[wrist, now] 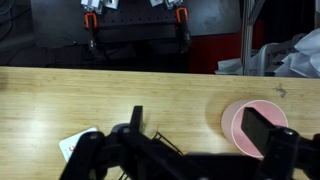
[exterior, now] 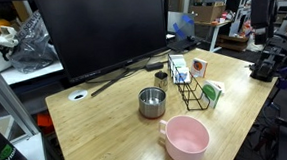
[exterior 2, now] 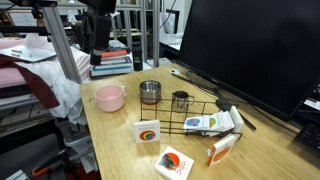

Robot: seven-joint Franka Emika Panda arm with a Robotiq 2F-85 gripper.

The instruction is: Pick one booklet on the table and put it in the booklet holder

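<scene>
The green-and-white booklet [exterior: 214,93] stands on the wood-grain table [exterior: 106,127], right beside the black wire booklet holder [exterior: 191,88]. The holder also shows in an exterior view [exterior 2: 205,122] with booklets in it, and part of its wire shows in the wrist view [wrist: 160,140]. My gripper [wrist: 200,130] is open and empty, high above the table near the pink bowl. In an exterior view the gripper [exterior 2: 97,42] hangs well above the table's far end, away from the holder.
A pink bowl [exterior: 186,139] [wrist: 250,125], a round steel cup [exterior: 152,102] and a small steel cup [exterior 2: 181,100] stand near the holder. Two white booklets with red marks [exterior 2: 148,131] [exterior 2: 174,164] are on the table. A large monitor [exterior: 106,32] stands behind.
</scene>
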